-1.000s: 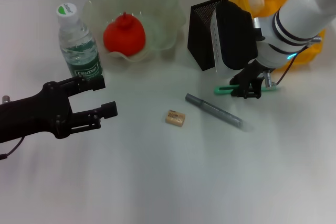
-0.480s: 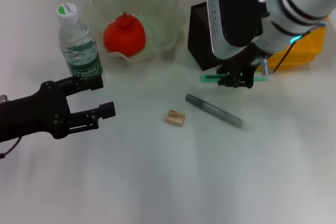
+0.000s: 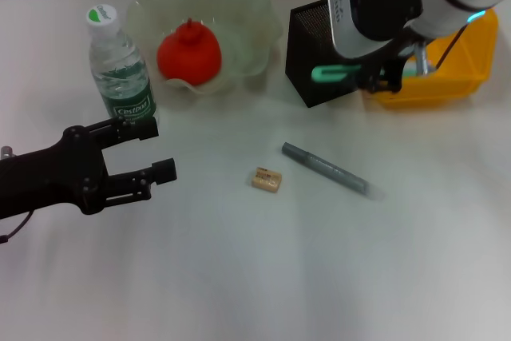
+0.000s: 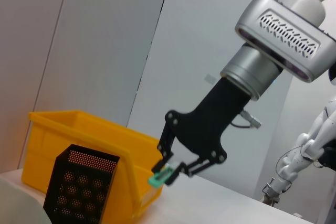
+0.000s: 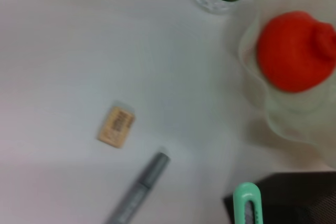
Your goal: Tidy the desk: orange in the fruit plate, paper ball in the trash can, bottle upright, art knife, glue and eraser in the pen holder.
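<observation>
Knife [image 3: 331, 73], a slim mint-green plastic bar with a rounded end, lies level between the closed jaws of the right gripper [image 3: 382, 75], lifted off the table and sticking out from them toward the pen holder [image 3: 307, 47], its tip in front of that cup's black mesh wall below the square mouth; in the left wrist view the same green bar [image 4: 160, 177] is pinched at the tips of the black linkage fingers [image 4: 181, 169] beside the mesh cup [image 4: 79, 184]. Behind the jaws stands the trash can [image 3: 447, 69], glossy yellow plastic with sloping walls. Below the jaws on the white table [image 3: 319, 277] lies the glue [image 3: 325, 169], a grey cylindrical stick lying slantwise, and just beyond it the eraser [image 3: 267, 180], a small tan block in a printed sleeve. Farther from the jaws, past the pen holder, the fruit plate [image 3: 247, 13], pale green and translucent with a wavy rim, holds the orange [image 3: 189, 54], smooth, red-orange, with a pointed nub. Beside the plate the bottle [image 3: 120, 69] stands upright, clear ribbed plastic with a green label and a white-and-green cap. The left gripper [image 3: 152, 149], matte black, hangs low over the table just in front of the bottle, its jaws spread apart and holding nothing.
</observation>
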Tool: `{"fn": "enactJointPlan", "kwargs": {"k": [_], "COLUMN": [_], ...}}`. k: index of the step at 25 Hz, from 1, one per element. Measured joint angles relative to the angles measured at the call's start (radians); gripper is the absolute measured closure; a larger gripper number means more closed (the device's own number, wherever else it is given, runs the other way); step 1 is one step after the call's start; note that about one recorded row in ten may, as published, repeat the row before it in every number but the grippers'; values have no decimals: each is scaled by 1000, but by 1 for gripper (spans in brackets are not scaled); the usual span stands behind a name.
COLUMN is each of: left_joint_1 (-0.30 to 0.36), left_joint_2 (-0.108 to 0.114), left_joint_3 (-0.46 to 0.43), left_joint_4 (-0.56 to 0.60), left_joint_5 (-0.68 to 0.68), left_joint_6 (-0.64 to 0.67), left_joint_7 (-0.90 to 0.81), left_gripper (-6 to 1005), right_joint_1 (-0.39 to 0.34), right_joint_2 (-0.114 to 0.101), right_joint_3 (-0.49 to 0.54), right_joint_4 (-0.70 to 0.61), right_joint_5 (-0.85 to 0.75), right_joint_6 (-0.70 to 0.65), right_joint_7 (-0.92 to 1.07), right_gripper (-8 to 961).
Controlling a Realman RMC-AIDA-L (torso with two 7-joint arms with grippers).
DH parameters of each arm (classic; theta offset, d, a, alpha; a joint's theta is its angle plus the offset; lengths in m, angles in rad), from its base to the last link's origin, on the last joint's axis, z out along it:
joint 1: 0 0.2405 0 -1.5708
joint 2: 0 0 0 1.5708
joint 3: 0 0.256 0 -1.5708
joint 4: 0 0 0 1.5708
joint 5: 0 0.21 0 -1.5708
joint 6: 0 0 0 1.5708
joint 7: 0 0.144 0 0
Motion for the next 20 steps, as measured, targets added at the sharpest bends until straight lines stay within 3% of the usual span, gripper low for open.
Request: {"fn": "enactJointPlan", "kwargs": {"k": [9,20], "left_joint_1": [3,4], "left_joint_2": [-2,-13], "left_joint_3": [-7,-8], "left_joint_4": [0,-3], "left_joint_5": [-1,-12], "left_joint_6": [2,-5], "left_joint_7": [0,13], "left_gripper": [229,230], "right_joint_1": [-4,3], "right_joint_2": [2,-15], "right_joint_3": [-39,-99], "right_joint_4": [-150,-109], "right_joint_5": [-167,-190], "right_joint_6": [-30,60], "right_joint_7": [16,-84], "right_gripper": [782,782]}}
